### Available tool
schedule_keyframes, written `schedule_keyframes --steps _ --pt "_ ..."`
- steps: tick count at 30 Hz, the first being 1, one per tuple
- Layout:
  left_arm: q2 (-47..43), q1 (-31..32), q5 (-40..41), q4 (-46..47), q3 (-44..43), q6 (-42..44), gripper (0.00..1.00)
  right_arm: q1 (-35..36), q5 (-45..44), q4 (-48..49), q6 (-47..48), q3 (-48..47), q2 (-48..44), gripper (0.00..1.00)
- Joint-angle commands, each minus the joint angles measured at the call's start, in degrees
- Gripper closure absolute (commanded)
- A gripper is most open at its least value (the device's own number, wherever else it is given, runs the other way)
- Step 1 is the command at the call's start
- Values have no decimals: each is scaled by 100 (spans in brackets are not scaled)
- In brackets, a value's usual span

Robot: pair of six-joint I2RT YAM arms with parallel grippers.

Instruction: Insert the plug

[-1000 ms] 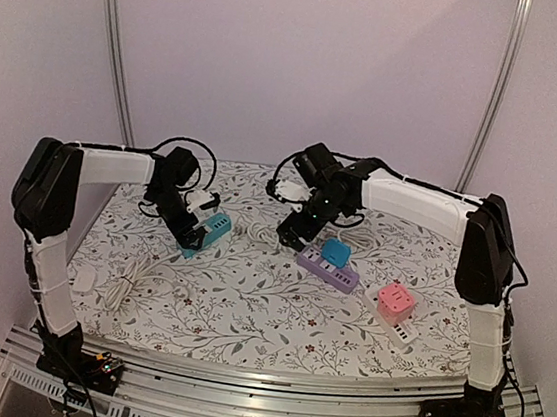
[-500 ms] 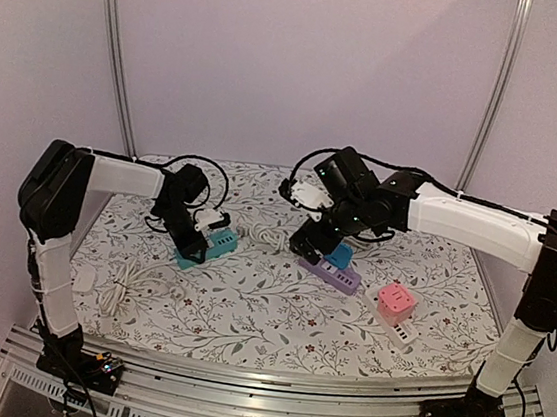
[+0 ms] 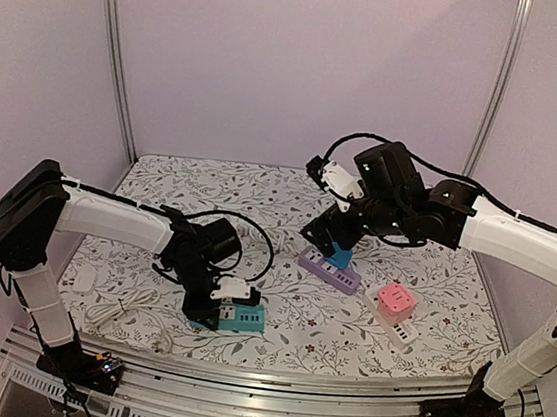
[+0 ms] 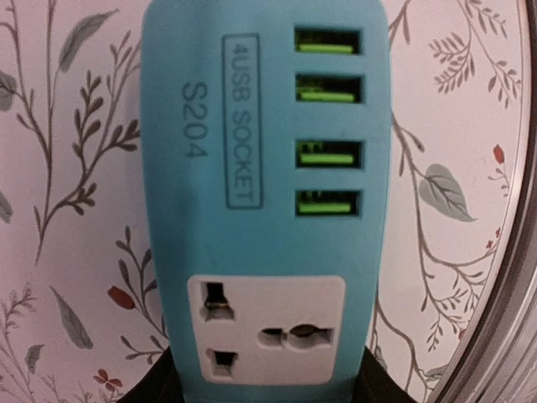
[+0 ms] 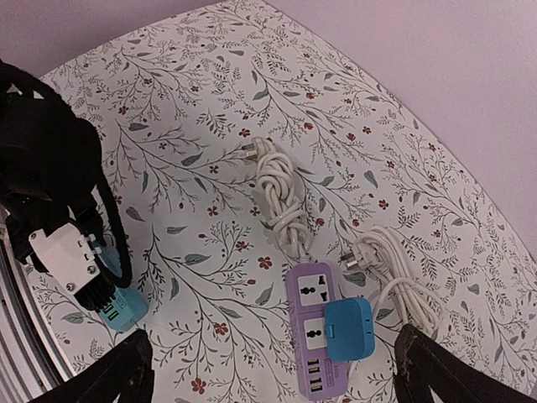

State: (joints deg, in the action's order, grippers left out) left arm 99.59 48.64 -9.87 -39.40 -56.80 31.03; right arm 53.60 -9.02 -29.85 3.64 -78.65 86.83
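the left fingers [image 4: 151, 393] were closed on the teal power strip [image 4: 268, 210], one dark pad pressed to each long side at the end that bears the universal socket. the strip lay flat on the floral tabletop [image 3: 300, 196] at its near edge, left of centre. its face was up and showed four green usb ports and the print "4usb socket s204". the left arm reached low across the near left of the tabletop to it, with a black cable looping over its wrist.

the right fingers [image 5: 126, 378] stood wide apart and held nothing. they hung high above the far right of the tabletop, touching nothing. below them lay a purple power strip [image 3: 324, 268] with a blue adapter [image 5: 346, 327] plugged into its face.

a white plug [image 5: 249, 151] lay loose on the tabletop at the end of a knotted white cord [image 5: 277, 201], just beyond the purple strip's far end and well apart from the teal strip. a second white plug [image 5: 352, 257] with its own bundled cord [image 5: 398, 290] lay just behind the purple strip. no plug sat in the teal strip's socket.

to the near right a pink cube socket [image 3: 395, 300] sat on a white strip [image 3: 403, 333]. at the near left lay a loose white cord [image 3: 132, 303] and a small white box [image 3: 82, 280].
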Motion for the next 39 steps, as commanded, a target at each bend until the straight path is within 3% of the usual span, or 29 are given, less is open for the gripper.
schedule_keyframes --steps 1,3,5,6,10,14,17,20,24,30,34,39 --pt "410 259 -81 -397 -128 -40 56 102 -165 -77 -310 141 -120 1" --pt "214 247 -80 -465 -158 -19 22 159 -193 -81 -337 211 -183 1" --pt "-22 203 -96 -633 -286 -18 5 194 -205 -63 -338 288 -253 1" --pt "-129 161 -109 -766 -398 -29 2 206 -204 -56 -338 315 -275 1" --pt "-498 -236 6 -1296 -1082 -177 1 267 -144 -50 -469 325 -289 1" --pt "-799 -1040 592 -1751 -1515 -553 1 388 -109 -75 -602 315 -326 1" --pt "-1166 -1730 1179 -2064 -1458 -742 0 488 -103 -94 -738 292 -370 1" --pt "-1830 -2621 1228 -2341 -1020 -582 0 550 -51 -103 -929 253 -394 1" --pt "-2852 -4128 1050 -2550 44 473 1 669 -49 -129 -1192 120 -357 1" --pt "-3886 -6463 1145 -2087 1362 3139 0 1191 -292 -368 -1341 -455 -22 1" --pt "-3552 -7288 1039 -1788 1398 4454 1 1608 -417 -676 -1244 -1015 499 1" --pt "-2801 -7683 302 -1660 1115 5769 0 1988 -514 -1284 -1024 -1970 1187 1"
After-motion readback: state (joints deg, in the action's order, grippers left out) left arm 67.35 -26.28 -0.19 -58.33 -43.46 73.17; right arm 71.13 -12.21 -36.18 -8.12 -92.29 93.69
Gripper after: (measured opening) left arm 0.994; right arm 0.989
